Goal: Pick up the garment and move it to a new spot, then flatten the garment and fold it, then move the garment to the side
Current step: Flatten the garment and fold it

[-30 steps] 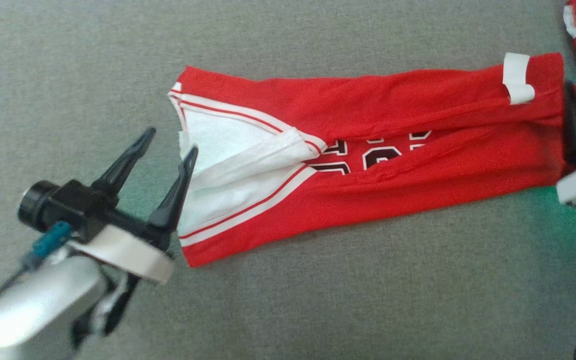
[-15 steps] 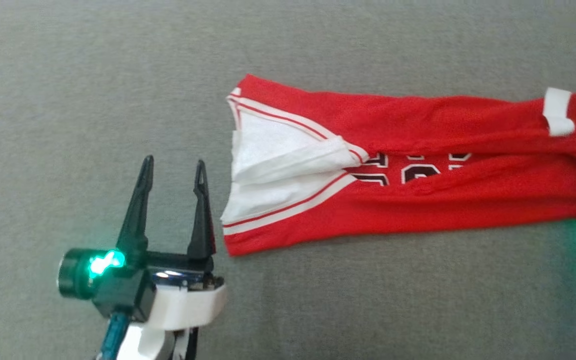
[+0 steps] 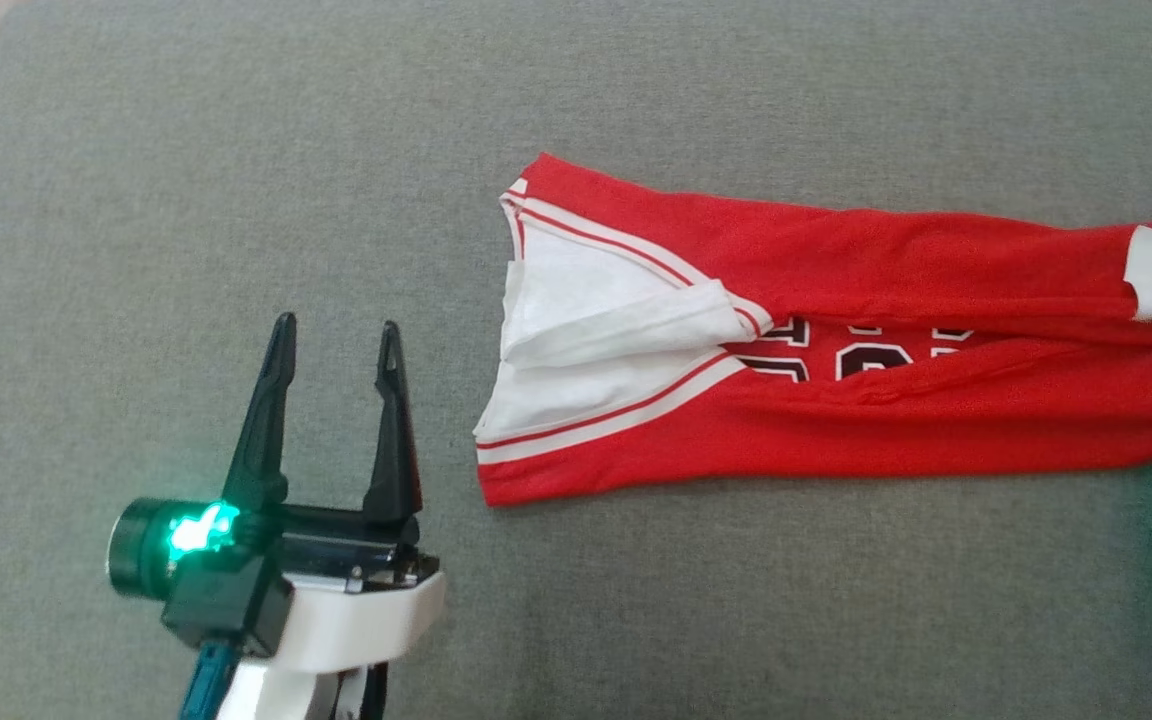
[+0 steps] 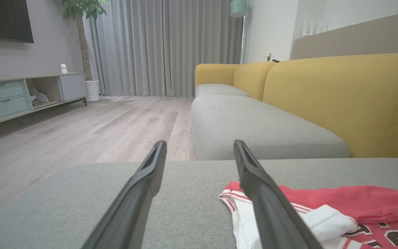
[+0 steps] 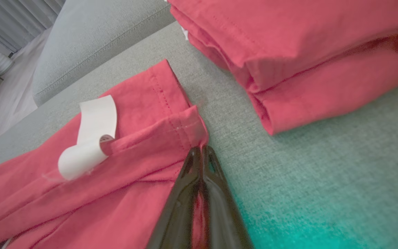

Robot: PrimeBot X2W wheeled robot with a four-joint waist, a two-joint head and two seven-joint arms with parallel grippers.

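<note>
Jersey (image 3: 836, 350) lies on the grey cushion (image 3: 636, 100) as a long red strip, already folded lengthwise, white-lined neck end (image 3: 586, 330) toward the robot's left and hem toward its right. Right hand (image 5: 201, 149) is clenched on the near hem corner: the wrist view shows both fingers pressed together with the cloth puckering at their tips. Whether it holds all layers or only the top one cannot be told. Left hand (image 3: 336, 325) is released, fingers spread, sitting just beside the neck end and apart from it, touching no cloth. Judgement: the step in hand is the crosswise fold, carrying the hem over toward the neck. To do it well, lift the corner only enough to clear the strip and travel along its long axis so the edges stay stacked. Bring the left hand onto the neck end first to pin or pinch it, otherwise the whole strip will likely slide on the cushion. One pinched corner may let the far hem edge lag and skew, so go slowly and check alignment before letting go. The loose white tag (image 5: 92, 131) near the hem should end up tucked inside. A second folded red stack (image 5: 306, 52) sits close by the hem; keep the swing away from it.
</note>
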